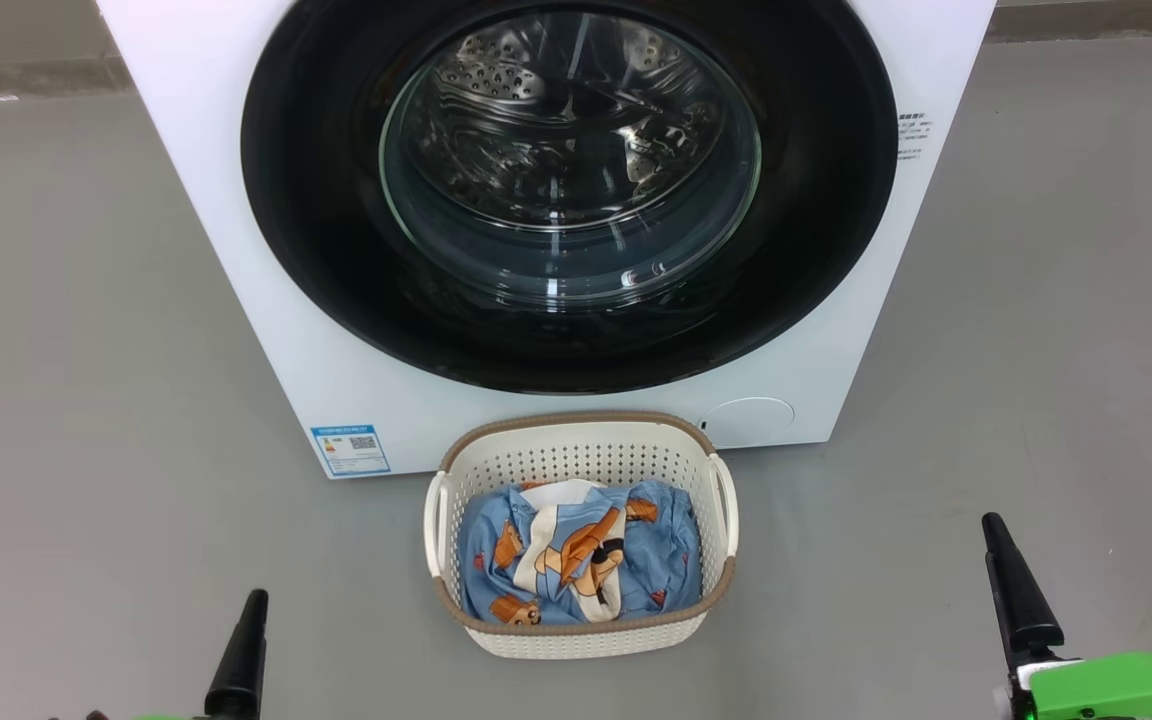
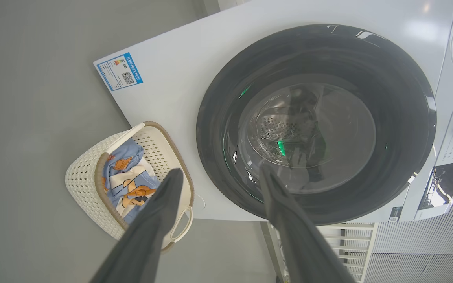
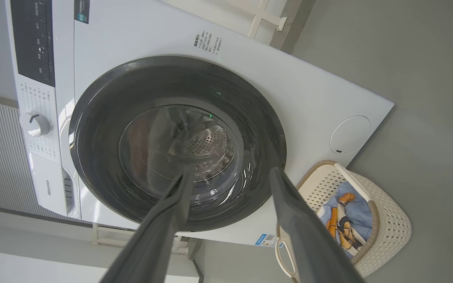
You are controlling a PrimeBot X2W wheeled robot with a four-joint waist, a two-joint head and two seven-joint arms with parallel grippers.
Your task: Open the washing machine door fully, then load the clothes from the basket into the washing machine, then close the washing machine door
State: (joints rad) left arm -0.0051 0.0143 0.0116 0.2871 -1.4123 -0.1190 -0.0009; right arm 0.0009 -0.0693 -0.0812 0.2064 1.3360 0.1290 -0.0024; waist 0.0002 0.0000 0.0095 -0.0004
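Your dark-fingered left gripper (image 2: 220,173) at 7 o'clock and right gripper (image 3: 231,171) at 5 in head view both gape, empty. Round glossy-black-rimmed glass washing machine door (image 1: 316,200) sits shut at 12 on the white front-loading washing machine (image 1: 266,300). Light blue bear-print clothes (image 1: 576,555) lie in the cream perforated plastic basket (image 1: 576,418), 6 o'clock of the door.

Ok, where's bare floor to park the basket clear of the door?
Bare floor lies left of the washer down to the left claw, and right of it down to the right claw. Crowded: the basket sits close in front of the washer, below the shut door.
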